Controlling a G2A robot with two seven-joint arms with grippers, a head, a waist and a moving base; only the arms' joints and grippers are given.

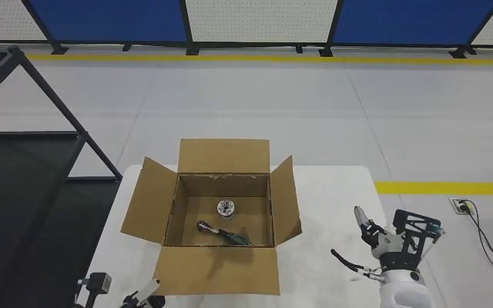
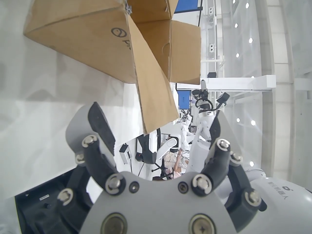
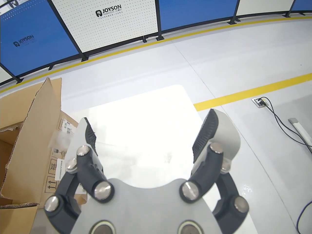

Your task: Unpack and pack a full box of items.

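An open cardboard box stands on the white table, all its flaps folded outward. Inside lie a small round white item and a dark, green-tipped tool. My right gripper hovers open and empty over the table to the right of the box. My left gripper is low at the table's front left corner, open and empty, with the box just beyond it.
The table's right part is bare white surface. A black frame stands to the left of the table. Blue and white fence panels and a yellow floor line lie beyond. A floor socket with a cable is at the right.
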